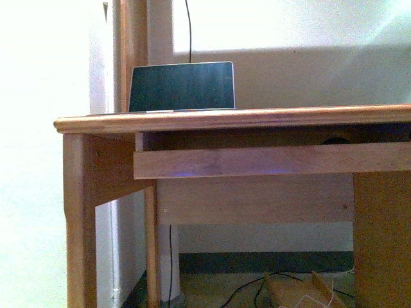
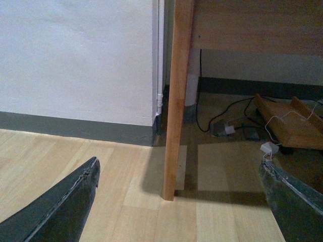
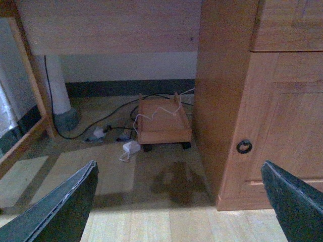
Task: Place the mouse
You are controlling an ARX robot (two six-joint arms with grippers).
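desk [image 1: 231, 119]: laptop [image 1: 182, 86] on top | floor [image 3: 151, 222] beneath: wheeled wooden tray [image 3: 162, 128], white adapter [image 3: 131, 147]

Laptop [image 1: 182, 86] stands desk-left; desk leg [image 2: 176, 101], cabinet [image 3: 272, 126] flank open knee space.

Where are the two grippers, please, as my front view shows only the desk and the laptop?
Observer: The left gripper is open and empty, low over the floor, facing a desk leg.
Operator: And the right one?
Observer: The right gripper is open and empty too, facing a cabinet door with a ring pull.
Operator: Can you see the mouse down there?
Observer: No mouse in either wrist view. Under the desk I see a wheeled wooden tray and a white adapter.
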